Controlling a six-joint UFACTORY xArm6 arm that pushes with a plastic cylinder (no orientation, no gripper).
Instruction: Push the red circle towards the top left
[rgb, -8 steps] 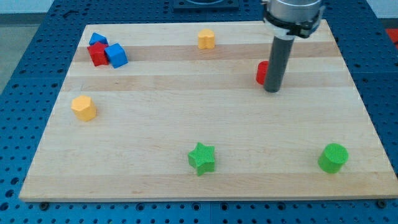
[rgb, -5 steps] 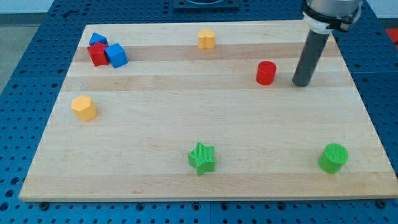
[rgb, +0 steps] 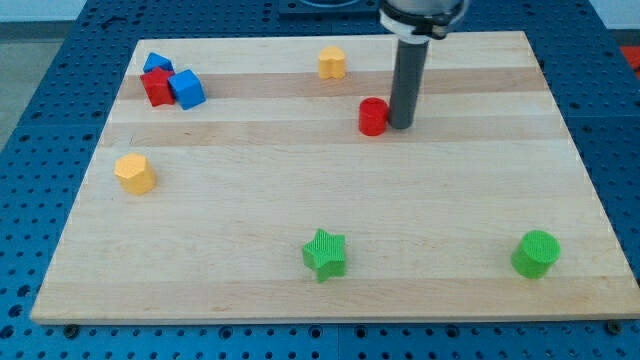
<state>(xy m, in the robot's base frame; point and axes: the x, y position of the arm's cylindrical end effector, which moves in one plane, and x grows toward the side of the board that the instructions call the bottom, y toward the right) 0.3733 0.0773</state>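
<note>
The red circle is a small red cylinder on the wooden board, right of centre in the upper half. My tip stands right against its right side, touching or nearly touching it. The dark rod rises from there to the view's top.
A yellow block sits up and left of the red circle. At the top left a red block and two blue blocks cluster. A yellow block lies at left, a green star at bottom centre, a green cylinder at bottom right.
My tip swung from the red circle's front to its right, then moved left against it. The red circle has slid leftward by about fifty pixels.
</note>
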